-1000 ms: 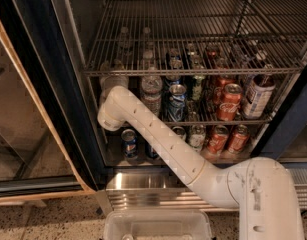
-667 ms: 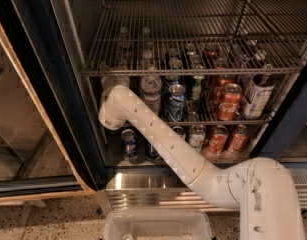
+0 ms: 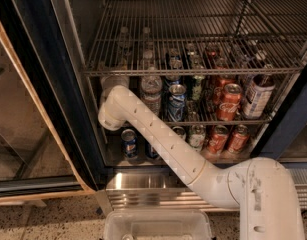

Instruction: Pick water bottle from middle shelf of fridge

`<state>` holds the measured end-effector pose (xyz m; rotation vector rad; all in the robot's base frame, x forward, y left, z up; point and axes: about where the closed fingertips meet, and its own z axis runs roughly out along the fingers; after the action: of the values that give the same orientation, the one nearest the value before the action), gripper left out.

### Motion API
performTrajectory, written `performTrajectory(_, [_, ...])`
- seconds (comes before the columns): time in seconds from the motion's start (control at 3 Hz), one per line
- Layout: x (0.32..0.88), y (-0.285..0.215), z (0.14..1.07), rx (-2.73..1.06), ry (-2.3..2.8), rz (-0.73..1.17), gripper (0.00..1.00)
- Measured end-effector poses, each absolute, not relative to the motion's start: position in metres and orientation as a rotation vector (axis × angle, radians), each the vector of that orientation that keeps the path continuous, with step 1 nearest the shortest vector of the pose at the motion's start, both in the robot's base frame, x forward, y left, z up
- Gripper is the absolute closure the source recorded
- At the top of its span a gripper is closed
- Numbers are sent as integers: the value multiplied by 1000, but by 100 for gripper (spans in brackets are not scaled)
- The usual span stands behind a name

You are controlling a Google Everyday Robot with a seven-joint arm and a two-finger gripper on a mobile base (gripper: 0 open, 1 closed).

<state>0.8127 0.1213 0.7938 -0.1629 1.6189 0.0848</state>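
Observation:
The fridge [image 3: 58, 89] stands open with its dark frame on the left. The water bottle [image 3: 151, 93], clear and ribbed, stands upright on the middle shelf [image 3: 253, 119] near its left end, among soda cans. My white arm rises from the lower right, bends at the elbow [image 3: 112, 113] and reaches into the shelf's left end. My gripper [image 3: 114, 82] is just left of the water bottle, largely hidden behind my own wrist, just below the upper rack's front bar. I cannot tell whether it touches the bottle.
A blue can [image 3: 176, 102], a green can [image 3: 195, 87], red cola cans [image 3: 228, 102] and a large labelled bottle [image 3: 256, 96] share the shelf. More cans [image 3: 129, 143] stand below. The upper rack [image 3: 193, 34] holds nothing. The glass door [image 3: 18, 114] hangs open left. A white tray [image 3: 158, 225] sits at the bottom.

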Motion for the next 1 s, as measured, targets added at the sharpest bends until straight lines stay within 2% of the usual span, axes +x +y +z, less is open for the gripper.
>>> performTrajectory(0.33, [813,121,794,-163,1619,85,54])
performTrajectory(1.0, [813,121,794,-163,1619,85,48])
